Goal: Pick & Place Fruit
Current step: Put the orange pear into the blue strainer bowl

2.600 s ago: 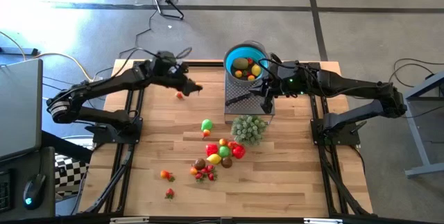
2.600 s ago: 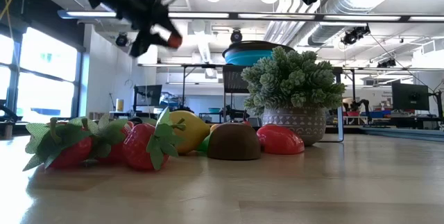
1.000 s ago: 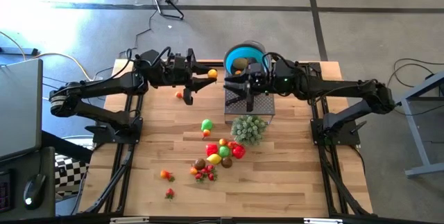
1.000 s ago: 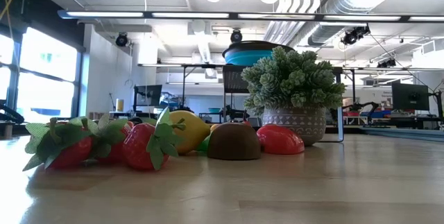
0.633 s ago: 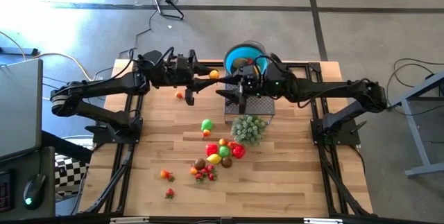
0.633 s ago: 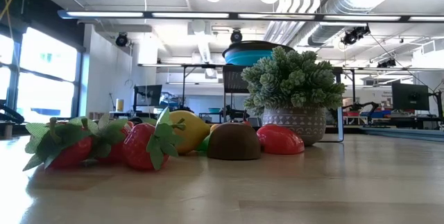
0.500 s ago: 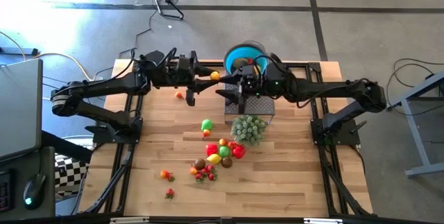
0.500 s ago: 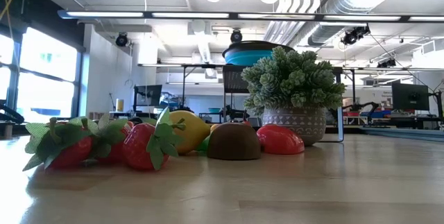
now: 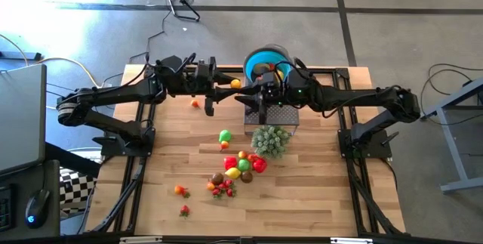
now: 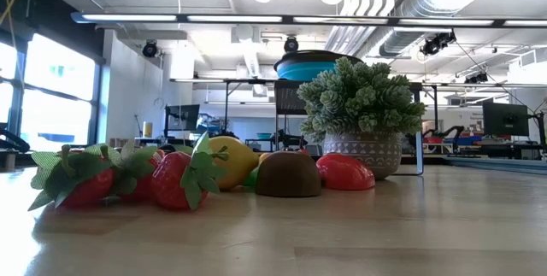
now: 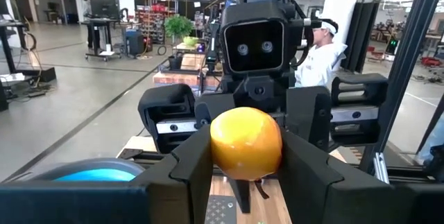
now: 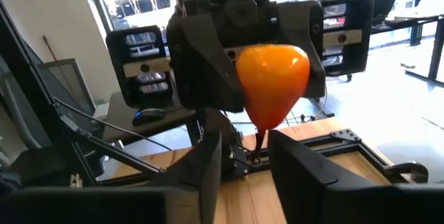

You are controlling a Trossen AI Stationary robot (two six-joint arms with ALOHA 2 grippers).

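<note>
The left gripper has carried an orange fruit up beside the blue bowl, jaws clamped on it. The right gripper has swung over to meet it, jaws part-open just under the fruit and holding nothing: likely a handover, with most fruit still on the bench.

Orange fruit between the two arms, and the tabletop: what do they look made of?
Orange fruit: looks like smooth moulded plastic with a glossy skin; soft highlights show on it in both wrist views, and the colour shades from yellow-orange to red. It could be coated foam; the look leaves that open. The left end effector grips it.

Tabletop: light wooden planks with visible joints and a matte finish, on a black metal frame.
</note>
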